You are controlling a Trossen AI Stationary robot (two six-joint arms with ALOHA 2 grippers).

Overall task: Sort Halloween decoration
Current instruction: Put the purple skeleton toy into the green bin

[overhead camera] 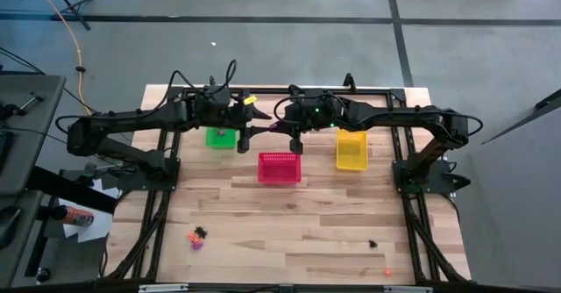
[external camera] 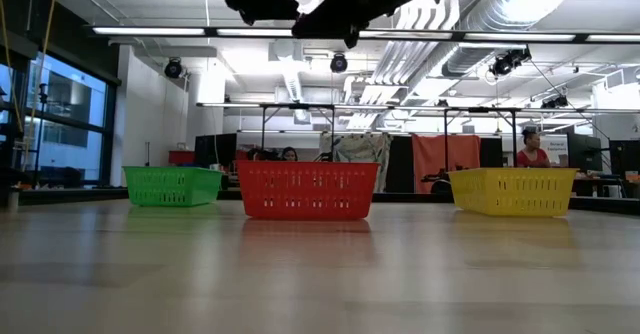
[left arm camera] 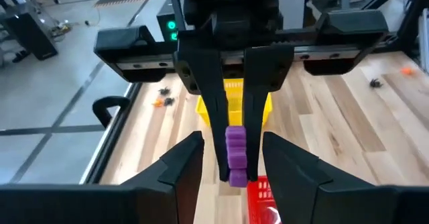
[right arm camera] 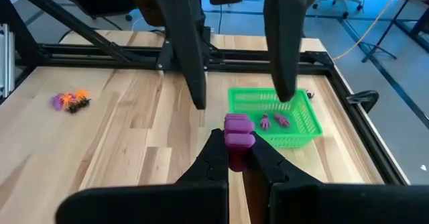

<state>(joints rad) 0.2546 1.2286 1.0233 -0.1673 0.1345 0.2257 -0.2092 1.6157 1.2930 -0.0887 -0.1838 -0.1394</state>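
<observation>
Halloween decoration bits (overhead camera: 197,237) sit scattered along the near edge of the table: an orange and purple clump near the left corner, a tiny black trinket (overhead camera: 372,243) and an orange one (overhead camera: 387,273) toward the right, so plenty is left to sort. Further in, the action looks like a mid-air handoff. The right gripper (right arm camera: 235,158) is clamped on a purple ridged trinket (right arm camera: 238,131), held up above the gap between baskets, and the left gripper (left arm camera: 232,158) faces it with its fingers spread on either side, probably lined up to take it since the green basket (overhead camera: 220,139) is on the left arm's side. That green basket already has a couple of purple hand-shaped pieces (right arm camera: 275,121) in it, so purple seems to belong there. The red basket (overhead camera: 279,167) sits just below the grippers, and the yellow basket (overhead camera: 351,149) is off right near the far edge.
</observation>
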